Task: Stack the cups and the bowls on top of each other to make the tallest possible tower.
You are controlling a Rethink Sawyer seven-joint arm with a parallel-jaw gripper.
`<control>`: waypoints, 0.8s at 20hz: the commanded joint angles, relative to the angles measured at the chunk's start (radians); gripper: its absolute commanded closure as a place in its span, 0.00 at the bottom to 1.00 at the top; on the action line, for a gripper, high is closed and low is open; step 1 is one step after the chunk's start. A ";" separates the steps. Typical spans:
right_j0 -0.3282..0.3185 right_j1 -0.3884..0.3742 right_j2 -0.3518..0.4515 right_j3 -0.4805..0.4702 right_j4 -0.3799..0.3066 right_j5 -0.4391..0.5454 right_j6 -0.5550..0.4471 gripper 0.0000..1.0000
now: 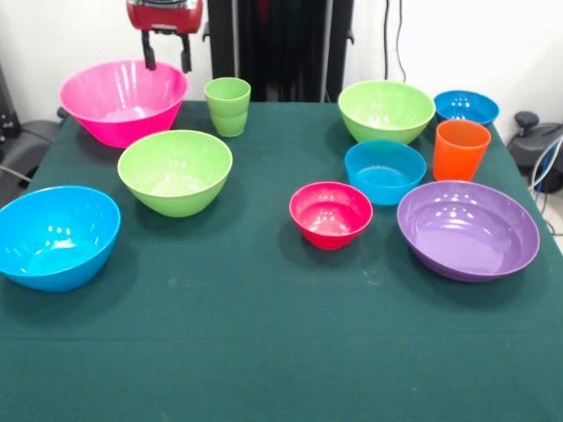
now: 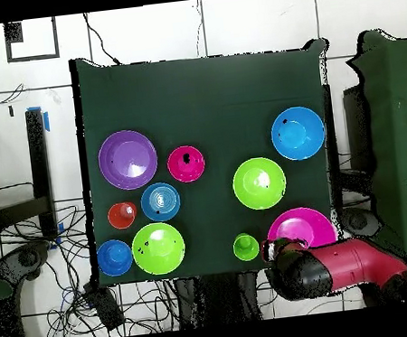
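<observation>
10 separate vessels on the dark green table (image 2: 199, 94), red arm (image 2: 346, 267) beside the pink bowl (image 2: 302, 227).

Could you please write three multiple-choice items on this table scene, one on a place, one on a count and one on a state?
1. Over which thing does the gripper hang?
A. the wide shallow purple plastic bowl
B. the big glossy pink plastic bowl
C. the smooth orange plastic tumbler

2. How many blue plastic bowls are on the dark green cloth-covered table?
A. one
B. three
C. five

3. How do the bowls and cups stand?
A. all apart, each upright on the cloth
B. all in one tower
C. all turned upside down

Answers:
1. B, as the front view shows the gripper at the pink bowl's far rim.
2. B, since one sits at the near left, one mid-right and one at the far right.
3. A, as every opening faces up and none sits inside another.
</observation>
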 commanded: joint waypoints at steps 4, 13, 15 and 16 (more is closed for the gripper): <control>0.075 0.133 -0.034 -0.010 -0.092 -0.100 0.031 0.00; 0.080 0.201 -0.051 -0.069 -0.098 -0.132 0.017 0.00; 0.079 0.220 -0.052 -0.089 -0.099 -0.139 0.009 0.00; 0.077 0.230 -0.052 -0.099 -0.101 -0.142 0.004 0.00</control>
